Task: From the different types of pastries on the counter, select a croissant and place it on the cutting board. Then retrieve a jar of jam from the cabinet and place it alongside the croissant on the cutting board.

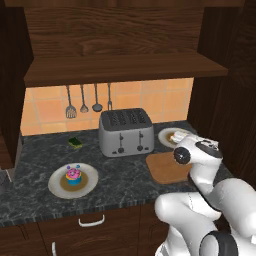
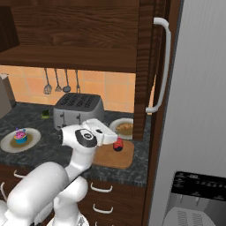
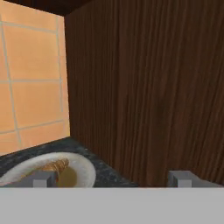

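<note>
The hand (image 3: pixel 111 178) is open, its two fingertips (image 3: pixel 43 178) standing wide apart with nothing between them. In the hand view it looks low over the far right corner of the desk (image 1: pixel 125 175), toward the tiled wall (image 3: pixel 30 83) and a dark wood side panel (image 3: pixel 148 87).

The croissant (image 3: pixel 54 166) lies on a white plate (image 3: pixel 83 168) at the desk's back right, just right of the toaster (image 1: pixel 126 132). In the right base view the same plate (image 2: pixel 126 128) sits behind the board (image 2: pixel 121 158), close to its far edge. The croissant (image 2: pixel 125 127) is not on the board.

The board (image 1: pixel 165 167) lies flat near the front right edge of the desk, partly covered by the arm in the left base view. In the right base view the jam jar (image 2: pixel 118 145) shows over the board, just beside the hand's white body; whether it rests on the wood I cannot tell from this angle.

The frosted cake (image 1: pixel 73 175) stands on a second plate (image 1: pixel 57 186) toward the front left of the desk, well apart from the board. A small green and yellow sponge (image 1: pixel 75 142) lies near the back edge, left of the toaster. Four utensils (image 1: pixel 84 100) hang on the tiles above it.

The cabinet (image 1: pixel 120 67) spans the wall above, its thick shelf board over the toaster. To the right stands a grey fridge (image 2: pixel 198 110), beside a dark wood door with a long curved handle (image 2: pixel 163 66).
</note>
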You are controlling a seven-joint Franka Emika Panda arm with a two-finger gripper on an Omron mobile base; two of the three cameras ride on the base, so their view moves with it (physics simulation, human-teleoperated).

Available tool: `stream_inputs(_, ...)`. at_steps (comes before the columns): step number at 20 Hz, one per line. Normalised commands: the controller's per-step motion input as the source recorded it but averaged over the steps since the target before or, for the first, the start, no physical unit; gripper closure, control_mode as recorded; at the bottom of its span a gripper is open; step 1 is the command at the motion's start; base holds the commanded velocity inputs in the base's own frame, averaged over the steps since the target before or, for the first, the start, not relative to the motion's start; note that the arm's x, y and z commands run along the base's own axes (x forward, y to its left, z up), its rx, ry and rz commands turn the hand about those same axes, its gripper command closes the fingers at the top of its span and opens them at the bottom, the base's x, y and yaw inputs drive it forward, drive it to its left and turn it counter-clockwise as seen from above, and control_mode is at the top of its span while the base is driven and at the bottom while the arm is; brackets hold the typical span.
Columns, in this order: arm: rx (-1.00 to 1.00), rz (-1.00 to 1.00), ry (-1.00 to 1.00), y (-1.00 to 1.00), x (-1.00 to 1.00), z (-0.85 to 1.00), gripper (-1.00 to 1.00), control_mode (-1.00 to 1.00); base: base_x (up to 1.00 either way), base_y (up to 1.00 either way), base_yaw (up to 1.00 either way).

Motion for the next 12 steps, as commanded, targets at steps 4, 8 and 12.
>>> stream_inputs(4, 0.1, 0.0, 0.08, 1.0, 0.05, 1.0, -1.0, -1.0, 0.0, 0.0, 0.0)
stream_inputs(8, 0.16, 0.0, 0.13, 1.0, 0.0, 1.0, -1.0, -1.0, 0.0, 0.0, 0.0)
stream_inputs(12, 0.3, 0.0, 0.26, 0.99, 0.0, 0.73, -1.0, -1.0, 0.0, 0.0, 0.0)
